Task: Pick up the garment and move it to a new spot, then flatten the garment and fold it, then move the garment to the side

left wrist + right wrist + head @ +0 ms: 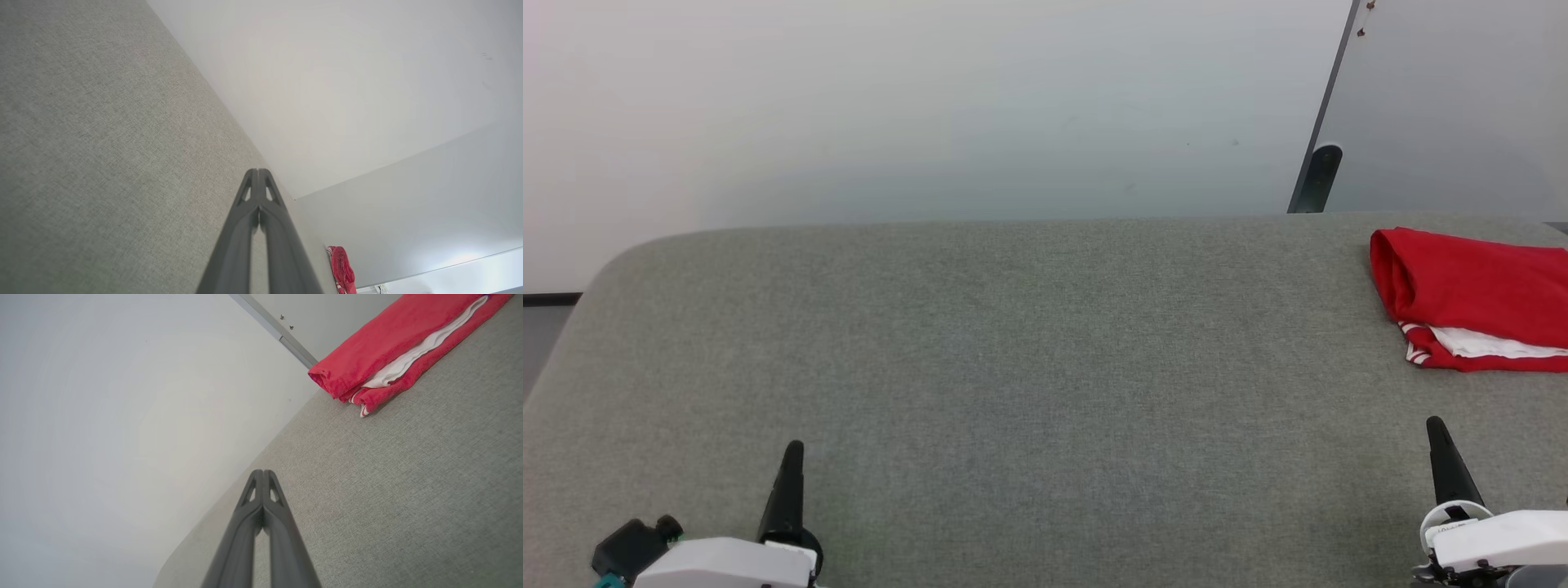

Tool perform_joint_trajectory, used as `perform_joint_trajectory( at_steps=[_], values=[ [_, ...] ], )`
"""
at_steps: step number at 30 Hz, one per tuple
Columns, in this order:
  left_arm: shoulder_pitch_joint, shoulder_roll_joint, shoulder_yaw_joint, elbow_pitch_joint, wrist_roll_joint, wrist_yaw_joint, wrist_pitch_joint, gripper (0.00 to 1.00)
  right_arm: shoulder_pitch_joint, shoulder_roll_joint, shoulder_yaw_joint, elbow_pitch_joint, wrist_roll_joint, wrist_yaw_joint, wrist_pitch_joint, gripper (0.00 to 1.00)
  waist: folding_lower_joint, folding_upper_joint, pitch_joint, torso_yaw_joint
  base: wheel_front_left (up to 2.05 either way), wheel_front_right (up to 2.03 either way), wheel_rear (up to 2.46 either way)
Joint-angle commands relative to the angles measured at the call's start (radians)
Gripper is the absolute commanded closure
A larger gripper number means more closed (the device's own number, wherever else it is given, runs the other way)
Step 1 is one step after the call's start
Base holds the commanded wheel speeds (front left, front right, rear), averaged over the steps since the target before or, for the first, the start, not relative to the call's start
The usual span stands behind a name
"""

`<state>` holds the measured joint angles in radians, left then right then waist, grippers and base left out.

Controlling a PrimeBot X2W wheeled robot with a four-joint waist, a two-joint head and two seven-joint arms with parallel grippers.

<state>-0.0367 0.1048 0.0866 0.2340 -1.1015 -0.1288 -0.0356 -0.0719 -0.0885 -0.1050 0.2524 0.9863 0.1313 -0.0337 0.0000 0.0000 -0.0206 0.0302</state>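
The garment (1474, 298) lies folded into a compact red bundle with a white layer and striped trim showing at its near edge, at the far right of the grey table, cut by the head view's right edge. It also appears in the right wrist view as the garment (392, 351) and, small, in the left wrist view as the garment (341, 269). My left gripper (794, 447) rests at the lower left, shut and holding nothing. My right gripper (1435, 425) sits at the lower right, shut and holding nothing, a short way in front of the bundle.
The grey fabric-covered table (1013, 367) spreads across the view, with a rounded far-left corner. A pale wall stands behind it. A dark post (1316, 175) and a slanted panel edge rise behind the table's far right.
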Motion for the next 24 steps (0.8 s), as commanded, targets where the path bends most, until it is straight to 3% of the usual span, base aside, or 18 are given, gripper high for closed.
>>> perform_joint_trajectory(
  at_steps=[1, 24],
  values=[
    [-0.018, 0.003, 0.005, -0.009, -0.018, -0.002, 0.002, 1.00, -0.025, -0.001, -0.004, -0.011, 0.020, 0.000, 0.003, 1.00, 0.0000, 0.0000, 0.000, 0.000, 0.00, 0.00, 0.00],
    [-0.043, -0.021, 0.015, -0.001, -0.220, -0.002, 0.064, 1.00, -0.032, 0.016, -0.007, -0.011, 0.269, 0.000, 0.063, 1.00, 0.0000, 0.0000, 0.008, -0.011, 0.00, 0.00, 0.00]
  ],
)
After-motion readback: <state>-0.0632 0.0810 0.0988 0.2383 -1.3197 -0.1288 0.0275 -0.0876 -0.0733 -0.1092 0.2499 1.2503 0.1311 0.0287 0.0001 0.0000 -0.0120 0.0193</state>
